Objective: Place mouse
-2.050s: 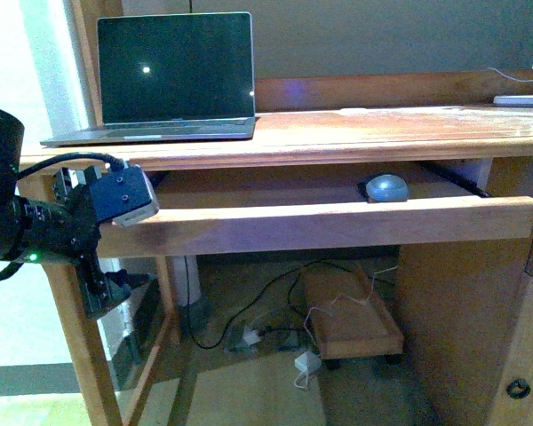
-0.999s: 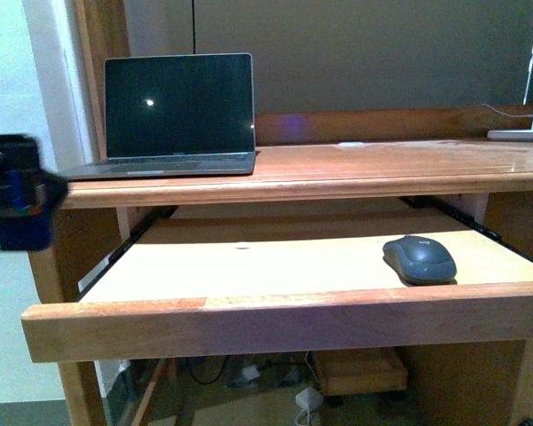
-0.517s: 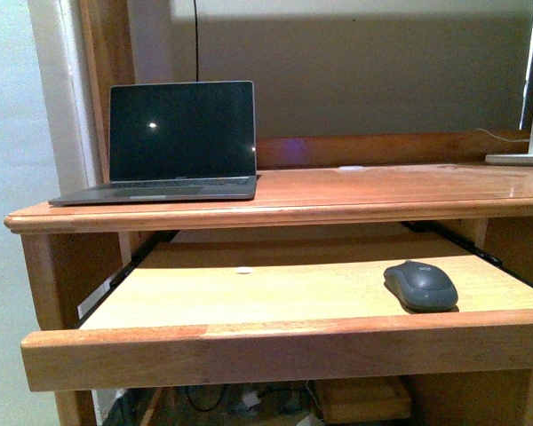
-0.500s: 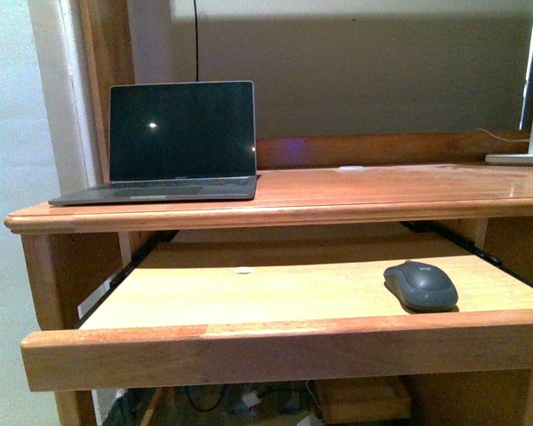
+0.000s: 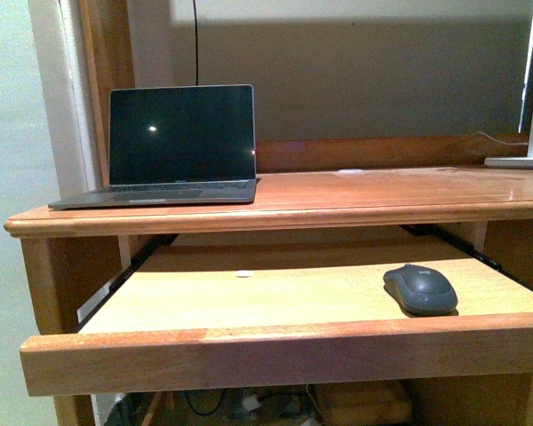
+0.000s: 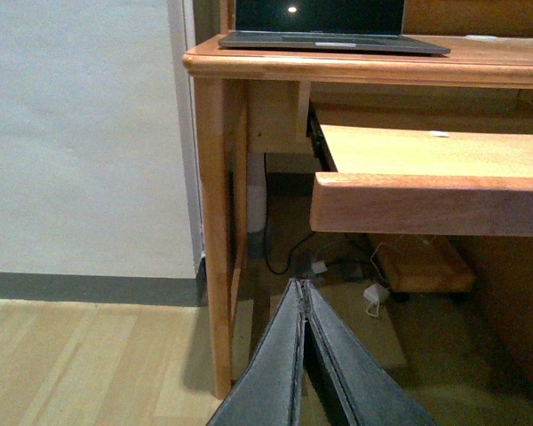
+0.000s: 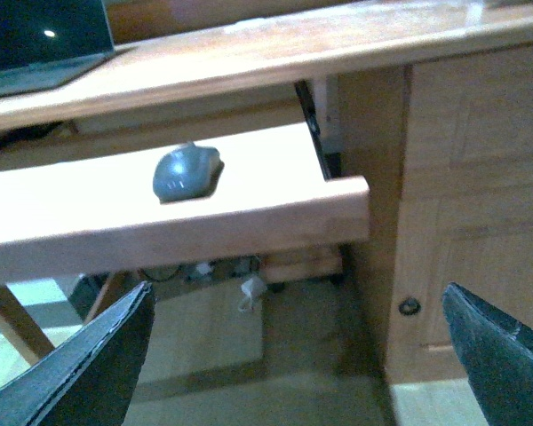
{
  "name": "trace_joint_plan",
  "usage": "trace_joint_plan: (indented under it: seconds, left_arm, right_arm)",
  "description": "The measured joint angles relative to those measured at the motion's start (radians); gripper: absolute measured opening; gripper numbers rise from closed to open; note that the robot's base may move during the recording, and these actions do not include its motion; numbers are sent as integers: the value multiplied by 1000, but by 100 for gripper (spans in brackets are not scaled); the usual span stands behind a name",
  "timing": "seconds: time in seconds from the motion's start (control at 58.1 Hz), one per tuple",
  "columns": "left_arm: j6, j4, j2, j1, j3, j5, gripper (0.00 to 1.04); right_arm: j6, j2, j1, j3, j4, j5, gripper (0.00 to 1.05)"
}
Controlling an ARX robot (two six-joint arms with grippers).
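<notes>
On pull-out tray (image 5: 249, 302): mouse (image 5: 420, 289) | wrist cams only: L tool (image 6: 300, 289) clenched, R tool (image 7: 296, 289) released.

A wooden counter (image 5: 355, 191) fills the front view, with its pull-out shelf (image 5: 249, 297) drawn forward beneath the top. An open laptop (image 5: 179, 138) with a dark screen stands at 10 o'clock. Behind is a plain grey-beige wall (image 5: 364, 71), and a thin cable (image 5: 195, 40) hangs down it at 11 o'clock. Light glares off the counter top at 3 o'clock. The left wrist view shows a pale plank floor (image 6: 80, 355), a grey skirting (image 6: 80, 288) and a white plug (image 6: 374, 292) under the counter. The right wrist view shows a cabinet door (image 7: 462, 213) beside the shelf.
</notes>
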Motion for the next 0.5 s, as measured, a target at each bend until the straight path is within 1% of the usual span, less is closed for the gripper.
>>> trace_joint_plan:
  seconds: [0.034, 0.103, 0.172, 0.276, 0.396, 0.5]
  left_arm:
    - [0, -1, -2, 30, 0, 3, 3]
    - [0, -1, -2, 39, 0, 18, 3]
    - [0, -1, -2, 40, 0, 18, 3]
    - [0, -1, -2, 41, 0, 18, 3]
    - [0, -2, -3, 41, 0, 18, 3]
    - [0, -2, -3, 41, 0, 18, 18]
  right_arm:
    - [5, 114, 66, 58, 84, 43, 97]
    - [-3, 352, 187, 172, 229, 109, 97]
    - [-16, 539, 248, 274, 282, 137, 97]
    - [-48, 702, 283, 360, 302, 166, 97]
    - [-93, 811, 314, 443, 304, 190, 97]
    - [-138, 886, 339, 518, 298, 224, 97]
